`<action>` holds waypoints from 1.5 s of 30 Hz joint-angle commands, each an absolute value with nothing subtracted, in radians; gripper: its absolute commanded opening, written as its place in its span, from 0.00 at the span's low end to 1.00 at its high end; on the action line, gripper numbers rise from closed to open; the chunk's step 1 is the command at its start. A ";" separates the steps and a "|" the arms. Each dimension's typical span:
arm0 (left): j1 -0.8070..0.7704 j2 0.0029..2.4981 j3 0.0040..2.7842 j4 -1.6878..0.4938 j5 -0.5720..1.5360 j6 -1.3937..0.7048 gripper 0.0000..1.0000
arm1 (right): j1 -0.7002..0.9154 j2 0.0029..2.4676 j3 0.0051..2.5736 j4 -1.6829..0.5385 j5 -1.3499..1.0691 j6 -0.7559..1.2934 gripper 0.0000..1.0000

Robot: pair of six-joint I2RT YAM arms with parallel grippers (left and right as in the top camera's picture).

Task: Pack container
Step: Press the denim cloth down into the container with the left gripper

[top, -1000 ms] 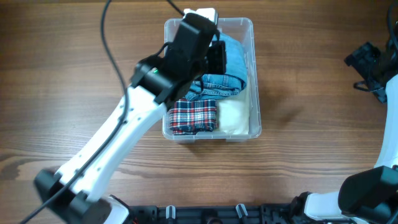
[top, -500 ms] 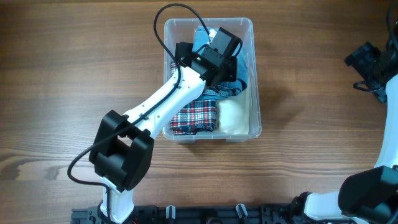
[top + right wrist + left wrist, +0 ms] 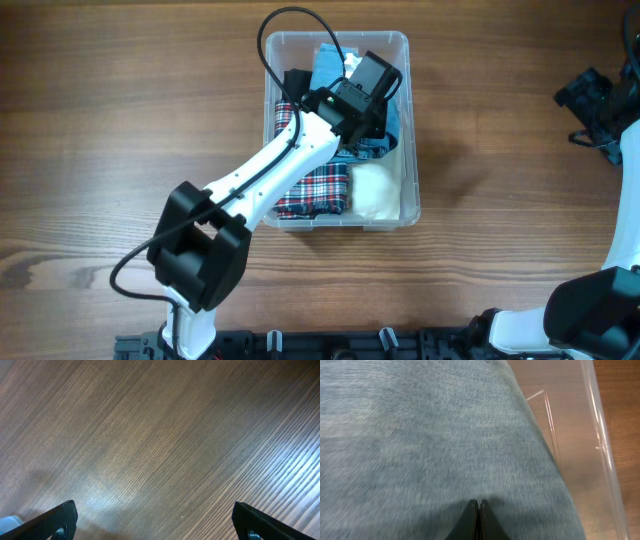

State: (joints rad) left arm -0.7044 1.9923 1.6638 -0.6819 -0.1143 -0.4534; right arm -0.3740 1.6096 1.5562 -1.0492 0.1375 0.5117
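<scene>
The clear plastic container [image 3: 410, 180] stands at the table's back centre. It holds folded blue jeans [image 3: 330, 62], a red plaid garment [image 3: 312, 188] and a cream garment [image 3: 375, 188]. My left gripper [image 3: 478, 506] is shut, its tips pressed onto the jeans [image 3: 430, 435] inside the container, whose clear wall [image 3: 602, 435] shows at the right of the left wrist view. In the overhead view the left wrist [image 3: 365, 90] hides the gripper. My right gripper [image 3: 155, 520] is open and empty above bare wood, at the table's right edge [image 3: 598, 110].
The brown wooden table [image 3: 100, 130] stretches to the left and right of the container. The left arm [image 3: 270, 180] reaches diagonally over the container's left wall. A black cable [image 3: 290, 25] loops above the container's back left corner.
My left arm has dropped from high above the container down into it, and the gripper now presses on the jeans. The right arm has not moved.
</scene>
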 commanded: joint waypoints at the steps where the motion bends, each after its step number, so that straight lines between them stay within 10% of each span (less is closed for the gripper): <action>1: -0.727 1.872 1.637 -0.723 -0.153 -0.452 0.04 | -0.378 1.618 1.549 -1.047 0.130 0.524 1.00; 39: -0.722 1.719 1.648 -0.914 -0.087 -0.485 0.05 | -0.378 1.618 1.549 -1.047 0.130 0.524 1.00; 43: -0.722 1.566 1.648 -0.959 -0.096 -0.477 0.68 | -0.378 1.618 1.549 -1.047 0.130 0.524 1.00; 45: -0.722 1.497 1.648 -0.987 -0.103 -0.475 0.82 | -0.378 1.618 1.549 -1.047 0.130 0.524 1.00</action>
